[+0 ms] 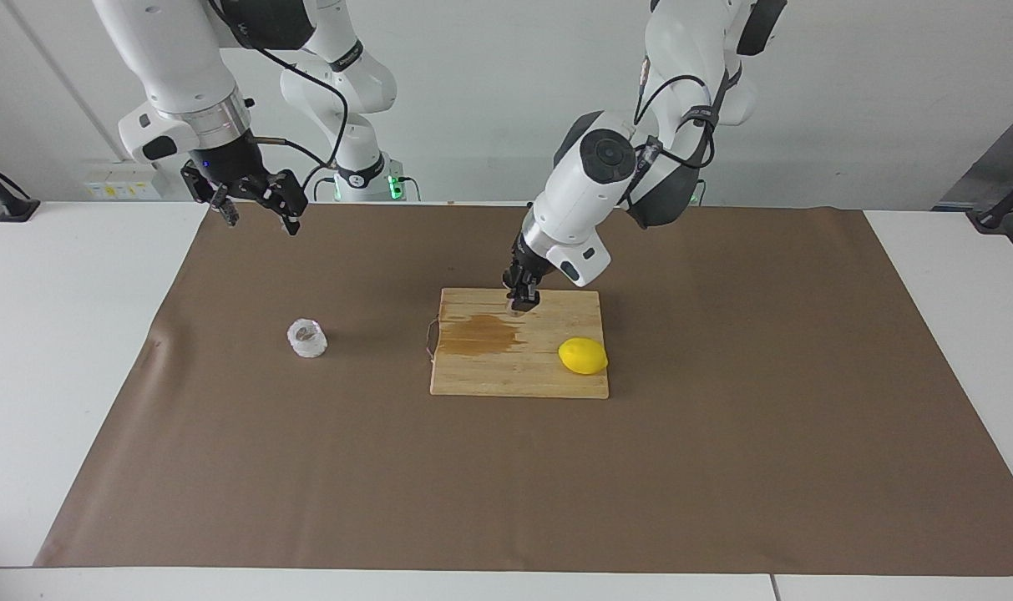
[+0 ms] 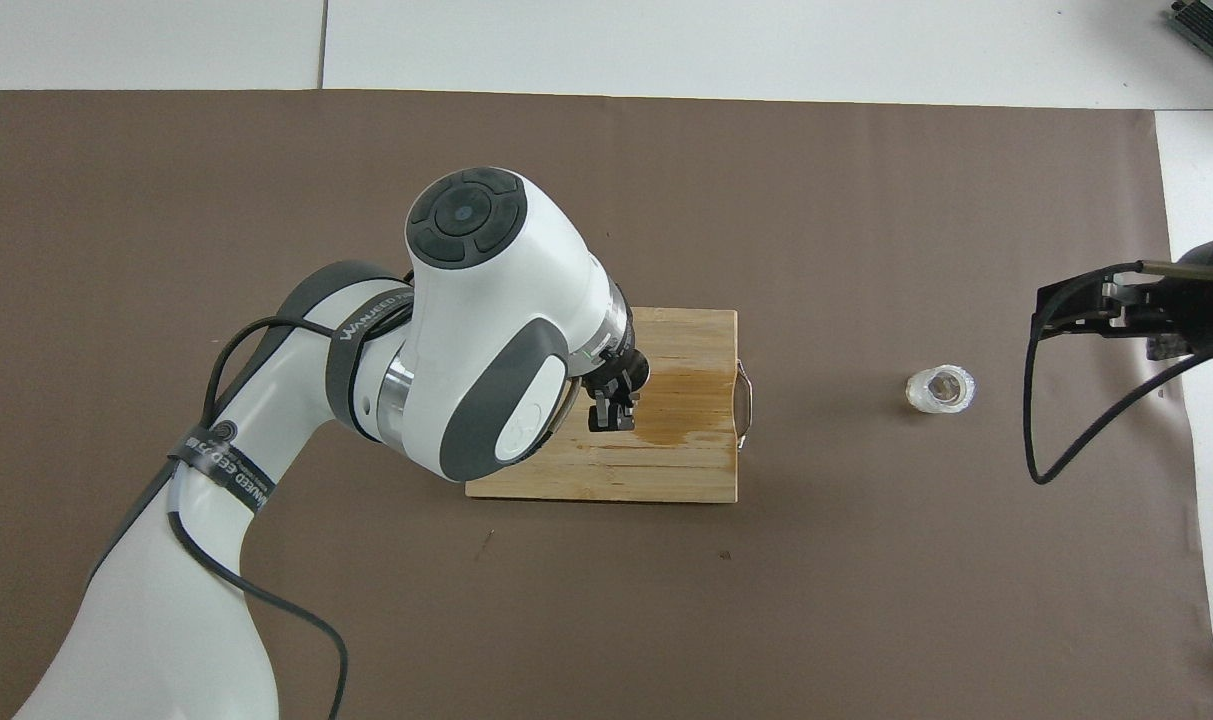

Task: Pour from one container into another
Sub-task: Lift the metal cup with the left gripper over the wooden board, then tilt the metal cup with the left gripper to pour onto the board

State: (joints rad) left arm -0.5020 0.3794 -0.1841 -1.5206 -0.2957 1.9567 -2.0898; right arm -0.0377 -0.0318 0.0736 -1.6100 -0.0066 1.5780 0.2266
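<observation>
My left hand (image 1: 522,302) is up over the cutting board (image 1: 519,371) at its edge nearer my bases, beside a wet patch (image 1: 478,335). A lemon (image 1: 583,356) lies on the board toward my left arm's end of the desk (image 1: 72,351). The glass cup (image 1: 307,338) stands on the mat (image 1: 723,434) toward my right arm's end, well apart from the board, and my right hand (image 1: 255,200) waits up over the mat's edge.
</observation>
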